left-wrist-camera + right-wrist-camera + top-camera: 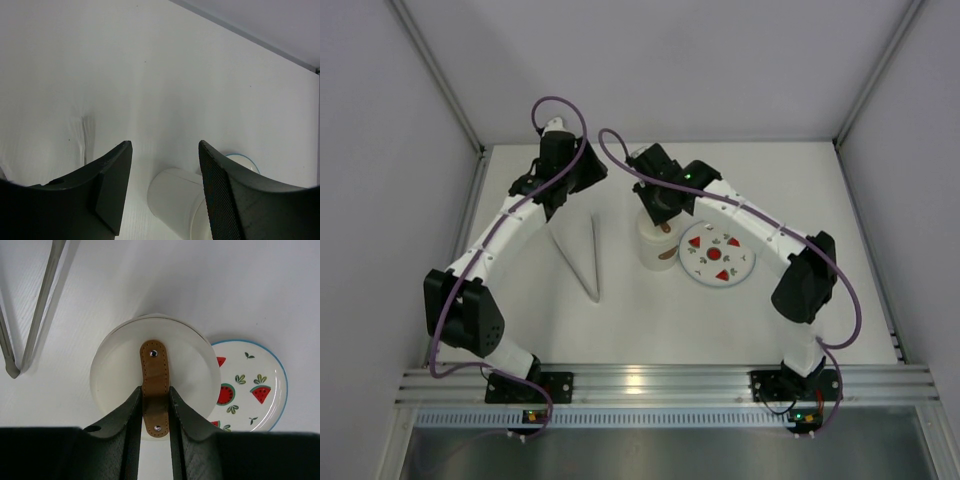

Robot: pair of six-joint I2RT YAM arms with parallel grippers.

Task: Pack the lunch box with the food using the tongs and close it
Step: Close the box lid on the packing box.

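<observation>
The white lunch box (654,250) stands upright mid-table, also low in the left wrist view (175,200). Directly over it is a round white lid (115,375), which hides its opening. My right gripper (155,390) is shut on the lid's brown leather handle (154,365). From above, that gripper (660,208) sits right over the box. No food shows in any view. The metal tongs (586,256) lie flat on the table left of the box, with nothing holding them (35,325). My left gripper (552,192) hovers behind the tongs, open and empty (165,145).
A flat white plate (717,255) with watermelon prints and a blue rim lies just right of the lunch box, nothing on it (255,385). White walls enclose the table on the left, back and right. A metal rail runs along the near edge.
</observation>
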